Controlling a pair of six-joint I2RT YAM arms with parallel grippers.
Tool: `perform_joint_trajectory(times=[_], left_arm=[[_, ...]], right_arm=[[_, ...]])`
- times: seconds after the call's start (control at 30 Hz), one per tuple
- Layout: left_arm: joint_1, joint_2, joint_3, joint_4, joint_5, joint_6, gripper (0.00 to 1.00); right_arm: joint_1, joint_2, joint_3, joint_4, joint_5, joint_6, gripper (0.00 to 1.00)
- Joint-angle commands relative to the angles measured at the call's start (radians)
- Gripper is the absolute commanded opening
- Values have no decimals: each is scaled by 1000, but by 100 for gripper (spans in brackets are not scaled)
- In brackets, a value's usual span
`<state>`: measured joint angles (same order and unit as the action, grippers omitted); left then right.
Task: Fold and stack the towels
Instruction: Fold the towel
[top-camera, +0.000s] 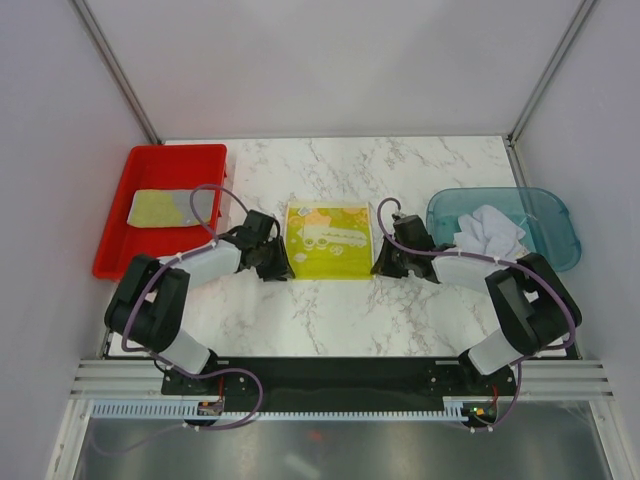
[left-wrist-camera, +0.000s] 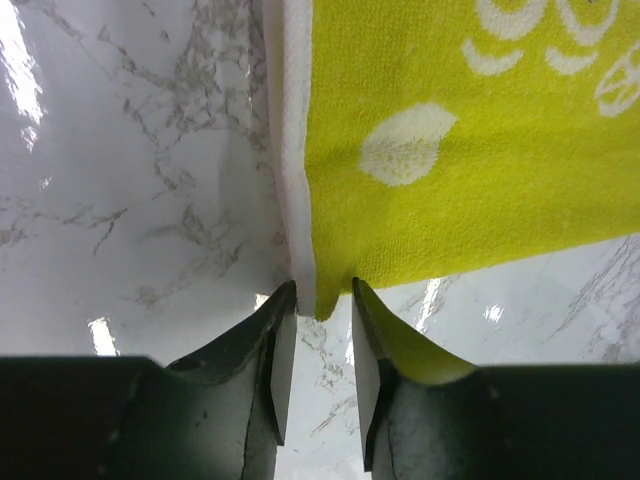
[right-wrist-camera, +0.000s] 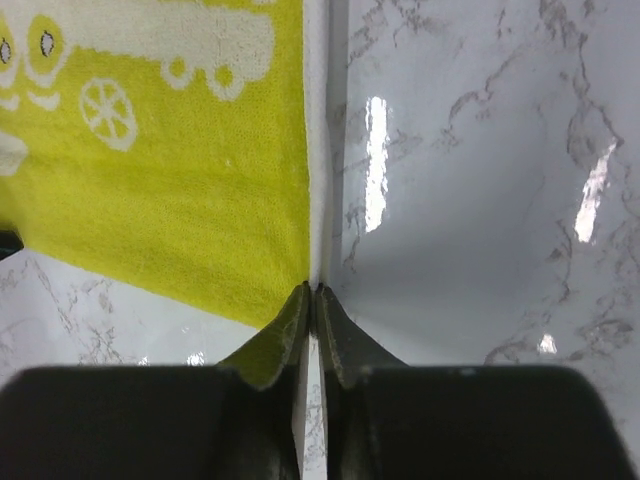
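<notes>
Towel (top-camera: 328, 240) flat, L gripper (left-wrist-camera: 318, 300) part-open round one corner, R gripper (right-wrist-camera: 313, 292) shut on other

Nothing to read.
I see only white pictures on the yellow towel (top-camera: 328, 240), no letters or numbers clear enough.

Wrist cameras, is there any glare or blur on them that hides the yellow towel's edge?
Left wrist: white glare streaks on the marble table, the yellow towel has a sharp weave, the left gripper is dark and slightly soft. Right wrist: two bright glare streaks on the marble beside the towel, its edge is readable, the right gripper is in shadow. Top external: even light, no harsh shadows.
</notes>
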<state>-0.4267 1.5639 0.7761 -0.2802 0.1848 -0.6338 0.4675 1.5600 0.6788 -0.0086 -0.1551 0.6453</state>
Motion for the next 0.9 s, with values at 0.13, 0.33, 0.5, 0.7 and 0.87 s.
perform_joint_trajectory(times=[0.13, 0.33, 0.5, 0.7, 0.87], left_arm=[[2, -68, 119, -273, -132, 22, 49], [22, -30, 374, -314, -182, 65, 55], [28, 143, 592, -229, -113, 154, 50], [55, 390, 784, -172, -47, 194, 34], [75, 530, 887, -165, -28, 203, 31]], right_arm=[[7, -77, 68, -224, 126, -12, 29], [-6, -51, 247, -338, 189, -64, 39], [-33, 82, 460, -327, 172, -119, 26], [-75, 296, 706, -285, 157, -203, 5], [-116, 432, 792, -208, 63, -213, 1]])
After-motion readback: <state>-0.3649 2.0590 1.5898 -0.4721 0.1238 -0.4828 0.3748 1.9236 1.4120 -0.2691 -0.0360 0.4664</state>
